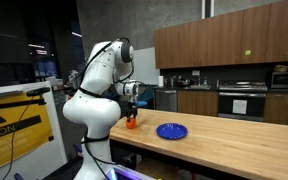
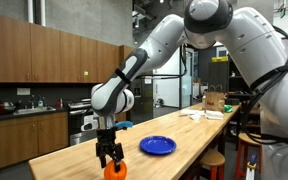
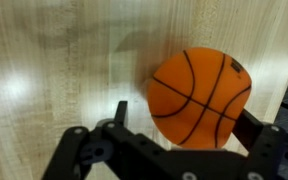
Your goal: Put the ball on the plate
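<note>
Here, the gripper (image 2: 110, 162), fingers spread, straddles the orange ball (image 3: 199, 97), likely ready to grasp and carry it to the nearby blue plate (image 2: 157, 146).

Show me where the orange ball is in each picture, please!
Exterior view: the ball is left of centre, under the hand, left of the blue plate.
Exterior view: the ball is at the bottom edge, left of centre, below the hand and lower left of the plate.
Wrist view: the ball looks big, right of centre, between the hand's fingers; no plate here.
Shared landmark: the hand, right at the ball in every view.
</note>
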